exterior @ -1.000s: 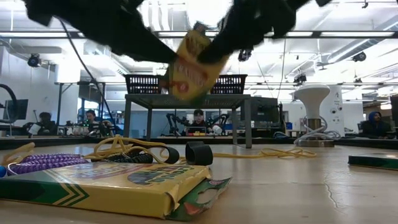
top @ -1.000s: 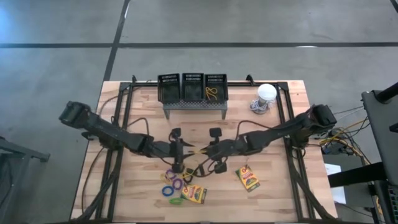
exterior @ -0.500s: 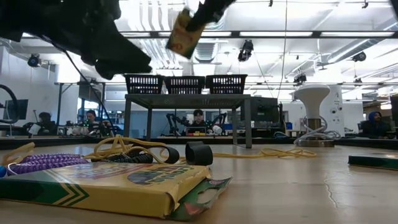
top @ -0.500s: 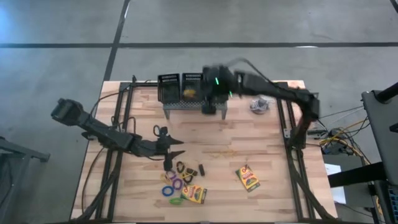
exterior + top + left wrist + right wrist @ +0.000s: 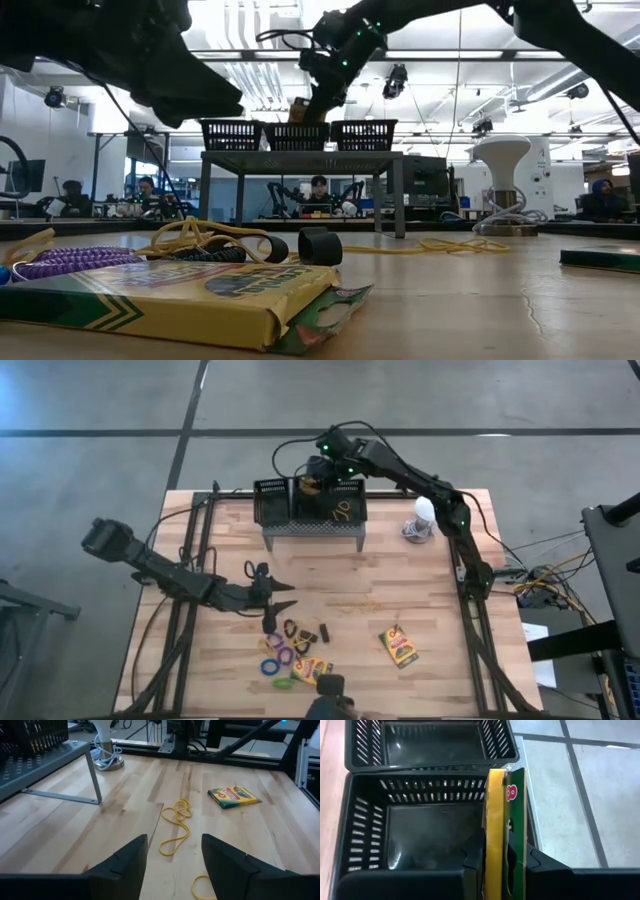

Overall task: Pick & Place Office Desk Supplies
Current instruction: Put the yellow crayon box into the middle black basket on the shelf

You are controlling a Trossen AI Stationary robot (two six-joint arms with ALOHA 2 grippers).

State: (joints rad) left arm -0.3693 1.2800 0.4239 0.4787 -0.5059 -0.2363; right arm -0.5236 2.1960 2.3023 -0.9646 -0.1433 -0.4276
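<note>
Crayon box (image 5: 505, 820) pinched edge-on between the right fingers (image 5: 470, 870), clamped on its two broad faces, hanging just above the middle mesh bin (image 5: 365, 825) of three on the grey perforated stand (image 5: 310, 532). Judged as the drop step: box carried, not yet released.

Seen from the right wrist, sits close to that bin's rim on the side facing the floor, not over the middle of the basket. Best to shift inward first, toward the centre of the opening, so the lower edge clears the mesh wall. Then lower until the bottom edge is inside the rim, and only then part the fingers. Released from here, likely to catch the rim and tip out over the back of the stand.

Worth holding the box upright on the way down; a tilt toward the left mesh bin (image 5: 430, 742) could hang it across the shared wall. Light card, so apt to bounce if dropped from high up; a short fall is safer. After release, lift straight up so the fingers do not drag the bin along the stand.

Right mesh bin (image 5: 348, 488) already holds a yellow elastic loop (image 5: 340, 510); no need to go near it.

Farther out, left fingers (image 5: 125, 865) partly open and empty, low over the wooden surface (image 5: 430, 600), just beside the cluster of elastic loops (image 5: 280, 655). More crayon boxes (image 5: 398, 646) waiting on the surface, well apart from the stand.
</note>
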